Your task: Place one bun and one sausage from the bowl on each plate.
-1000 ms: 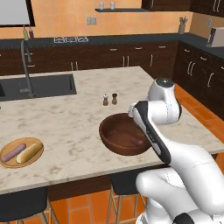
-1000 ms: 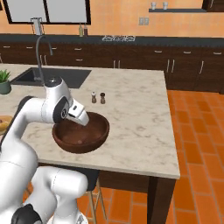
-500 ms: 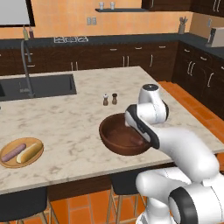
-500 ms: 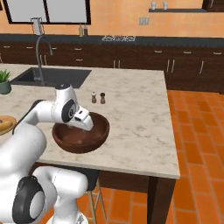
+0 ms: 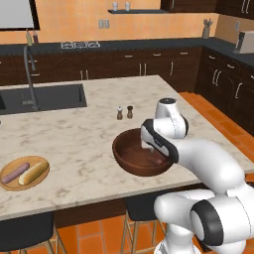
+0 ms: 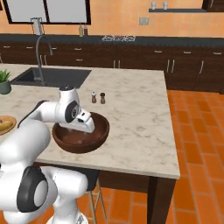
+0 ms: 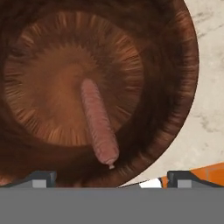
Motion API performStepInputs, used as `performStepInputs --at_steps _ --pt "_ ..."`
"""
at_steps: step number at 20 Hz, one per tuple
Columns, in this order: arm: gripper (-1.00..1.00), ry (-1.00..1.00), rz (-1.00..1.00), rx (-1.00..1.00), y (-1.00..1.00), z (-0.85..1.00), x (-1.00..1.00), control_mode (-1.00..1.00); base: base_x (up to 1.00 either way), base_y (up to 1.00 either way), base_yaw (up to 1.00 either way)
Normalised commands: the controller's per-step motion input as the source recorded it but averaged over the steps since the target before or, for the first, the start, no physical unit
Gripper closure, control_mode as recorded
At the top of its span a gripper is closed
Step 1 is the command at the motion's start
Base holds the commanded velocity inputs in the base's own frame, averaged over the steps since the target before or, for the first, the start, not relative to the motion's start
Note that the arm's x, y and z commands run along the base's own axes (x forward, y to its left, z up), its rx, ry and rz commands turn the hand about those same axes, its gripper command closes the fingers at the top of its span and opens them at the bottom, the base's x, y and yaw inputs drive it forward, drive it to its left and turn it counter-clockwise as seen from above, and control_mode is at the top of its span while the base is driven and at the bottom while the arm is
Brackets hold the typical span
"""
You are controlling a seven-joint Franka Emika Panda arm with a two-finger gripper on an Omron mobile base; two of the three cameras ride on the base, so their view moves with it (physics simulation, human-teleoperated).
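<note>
Jaws wide apart, nothing between them. Gripper [image 7: 109, 175] hangs over the bowl [image 7: 175, 65], pointing down into it; the two finger tips [image 7: 41, 177] sit at the near rim, one to each side of the sausage [image 7: 98, 124].

Sausage: one left in the bowl, lying on the bottom just off centre, near end running up the wall toward the gripper. Pinkish-brown, long cylinder, rounded ends, faintly ribbed skin. I can't see a bun in the bowl from the hand view.

Bowl: dark reddish-brown wood, deep, round, radial grain fanning from the centre. It sits on the marble-look island counter [image 5: 79, 144], near the front edge.

Progress, as I read it: the tan wooden plate [image 5: 6, 184], far left of the bowl along the same front edge, already carries a sausage [image 5: 15, 172] and a bun [image 5: 33, 172] side by side. That plate looks done. The second plate isn't something I can place here. Left: grab this sausage for the other plate.

Salt and pepper shakers [image 5: 124, 112] stand just behind the bowl, clear of the arm.
</note>
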Motion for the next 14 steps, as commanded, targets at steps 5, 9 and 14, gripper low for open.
performStepInputs --at_steps 5,9,14 --pt "-1.00 0.06 0.13 -0.02 0.09 -0.50 -0.05 -1.00 0.00 0.00 0.00" --pt "-1.00 0.05 0.11 -0.01 0.02 -0.28 0.14 -1.00 0.00 0.00 0.00" --pt "-1.00 0.05 0.07 -0.02 0.00 -0.24 0.45 -1.00 0.00 0.00 0.00"
